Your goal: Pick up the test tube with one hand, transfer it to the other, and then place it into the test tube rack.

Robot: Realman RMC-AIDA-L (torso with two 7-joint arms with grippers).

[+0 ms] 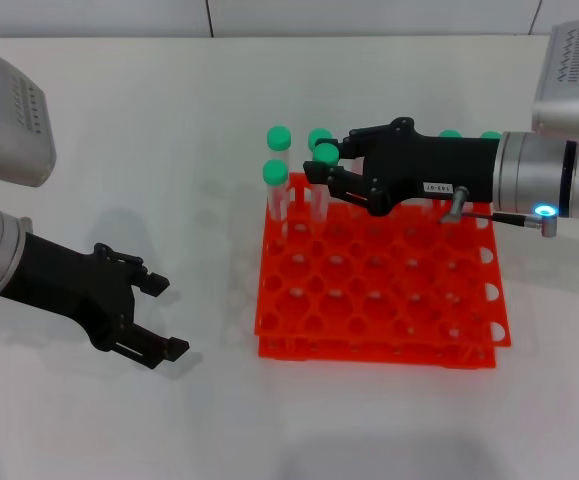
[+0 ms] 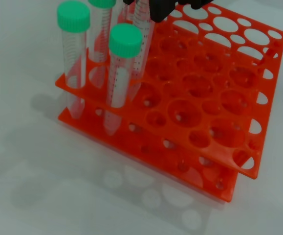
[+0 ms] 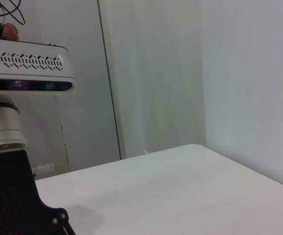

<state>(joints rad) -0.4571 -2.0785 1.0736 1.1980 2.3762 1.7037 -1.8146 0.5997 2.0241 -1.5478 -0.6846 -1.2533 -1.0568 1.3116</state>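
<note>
My right gripper (image 1: pixel 329 158), black with a white label, reaches over the back left part of the orange-red test tube rack (image 1: pixel 389 335). It is shut on the test tube (image 1: pixel 326 154) just under its green cap. The tube stands upright with its lower end in a rack hole. In the left wrist view the black fingers (image 2: pixel 161 9) clamp the tube (image 2: pixel 142 36) above the rack (image 2: pixel 239 161). My left gripper (image 1: pixel 169 316), black and unlabelled, is open and empty over the table, left of the rack's front.
Three other green-capped tubes (image 1: pixel 275 175) (image 1: pixel 279 138) (image 1: pixel 319 136) stand in the rack's back left corner, close to the held tube. More green caps (image 1: pixel 450 134) show behind my right gripper. Three of the tubes (image 2: pixel 73 54) (image 2: pixel 124 68) show near in the left wrist view.
</note>
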